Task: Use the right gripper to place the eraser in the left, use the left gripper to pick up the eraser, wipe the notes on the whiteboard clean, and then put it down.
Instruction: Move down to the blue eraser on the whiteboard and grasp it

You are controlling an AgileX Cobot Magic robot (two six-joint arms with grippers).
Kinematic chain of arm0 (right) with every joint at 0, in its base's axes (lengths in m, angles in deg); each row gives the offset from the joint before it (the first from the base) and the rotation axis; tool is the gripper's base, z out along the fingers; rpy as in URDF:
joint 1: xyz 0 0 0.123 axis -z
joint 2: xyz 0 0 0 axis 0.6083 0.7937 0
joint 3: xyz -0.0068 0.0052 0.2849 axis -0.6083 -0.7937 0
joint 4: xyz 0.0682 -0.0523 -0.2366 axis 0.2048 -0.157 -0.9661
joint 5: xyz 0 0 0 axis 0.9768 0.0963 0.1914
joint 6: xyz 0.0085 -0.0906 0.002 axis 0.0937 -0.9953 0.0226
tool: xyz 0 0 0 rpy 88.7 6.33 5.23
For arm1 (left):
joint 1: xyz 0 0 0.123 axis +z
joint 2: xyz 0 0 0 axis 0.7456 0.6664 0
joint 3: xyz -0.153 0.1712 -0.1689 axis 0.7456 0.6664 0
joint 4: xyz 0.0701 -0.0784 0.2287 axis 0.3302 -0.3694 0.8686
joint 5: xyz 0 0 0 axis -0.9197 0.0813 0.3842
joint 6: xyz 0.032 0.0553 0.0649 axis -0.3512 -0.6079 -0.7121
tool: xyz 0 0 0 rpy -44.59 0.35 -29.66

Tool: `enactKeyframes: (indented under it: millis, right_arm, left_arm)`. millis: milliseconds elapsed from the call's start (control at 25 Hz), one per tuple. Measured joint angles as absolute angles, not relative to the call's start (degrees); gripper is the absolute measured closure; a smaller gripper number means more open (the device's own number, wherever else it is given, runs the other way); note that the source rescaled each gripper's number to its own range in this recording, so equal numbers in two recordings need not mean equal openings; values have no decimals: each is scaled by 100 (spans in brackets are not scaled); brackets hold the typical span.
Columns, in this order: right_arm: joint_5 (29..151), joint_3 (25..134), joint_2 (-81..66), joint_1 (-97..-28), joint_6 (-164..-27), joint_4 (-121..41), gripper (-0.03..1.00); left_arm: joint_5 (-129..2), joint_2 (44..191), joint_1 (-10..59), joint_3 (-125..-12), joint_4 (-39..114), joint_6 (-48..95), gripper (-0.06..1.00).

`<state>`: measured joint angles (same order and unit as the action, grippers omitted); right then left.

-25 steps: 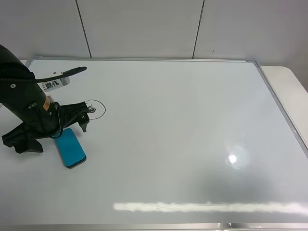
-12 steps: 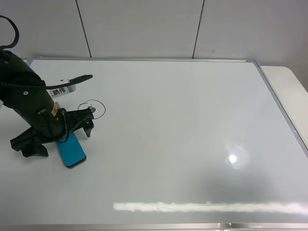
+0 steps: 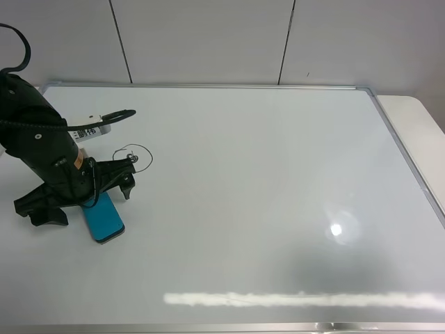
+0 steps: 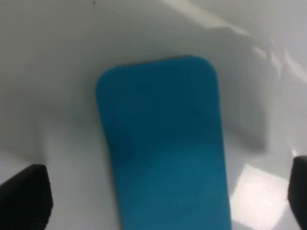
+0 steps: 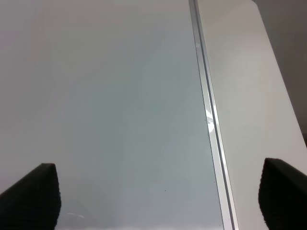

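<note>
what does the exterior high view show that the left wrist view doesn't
Only the exterior high view shows the oval of the notes, the frame of the whiteboard and the black arm with its white tag. Both views show bare board between the eraser and each fingertip of the left hand. Both show the teal eraser lying flat on the whiteboard, the open left hand astride it.

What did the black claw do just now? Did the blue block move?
The black left gripper lowered slightly over the teal-blue oblong eraser, jaws wide open astride it, gripping nothing. The eraser, the small black marker-oval notes and the glossy white whiteboard stayed put.
</note>
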<state>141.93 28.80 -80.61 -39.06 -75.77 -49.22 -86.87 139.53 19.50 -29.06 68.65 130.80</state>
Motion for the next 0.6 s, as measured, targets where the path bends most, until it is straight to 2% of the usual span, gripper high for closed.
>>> enactKeyframes:
  millis: [600]
  right_arm:
    - [14193,2880,-8061,-3906,-7577,-4922,16]
  left_arm:
    - [-8674,14095,1950,-2906,6883,13080,-6]
